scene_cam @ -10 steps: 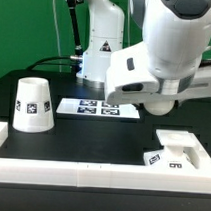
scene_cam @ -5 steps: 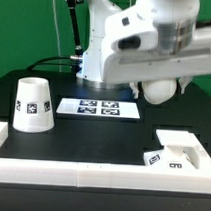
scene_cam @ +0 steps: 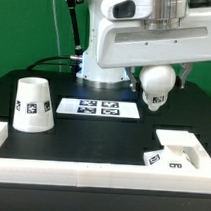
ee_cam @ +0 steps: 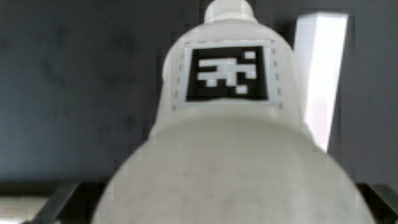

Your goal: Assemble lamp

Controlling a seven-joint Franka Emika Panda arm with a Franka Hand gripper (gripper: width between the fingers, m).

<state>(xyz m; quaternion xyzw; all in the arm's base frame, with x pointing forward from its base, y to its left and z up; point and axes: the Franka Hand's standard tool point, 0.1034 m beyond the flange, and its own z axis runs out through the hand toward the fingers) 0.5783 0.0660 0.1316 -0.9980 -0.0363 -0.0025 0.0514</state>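
Shade (scene_cam: 31,105) on black table (scene_cam: 92,141) (green backdrop (scene_cam: 27,29))

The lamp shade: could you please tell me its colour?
White shade with a black-and-white square tag; clearest in the exterior view.

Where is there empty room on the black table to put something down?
The big bare patch of table lies between the shade, the marker board, the base and the front rail. The base's corner is crowded. The bulb hangs in the air.
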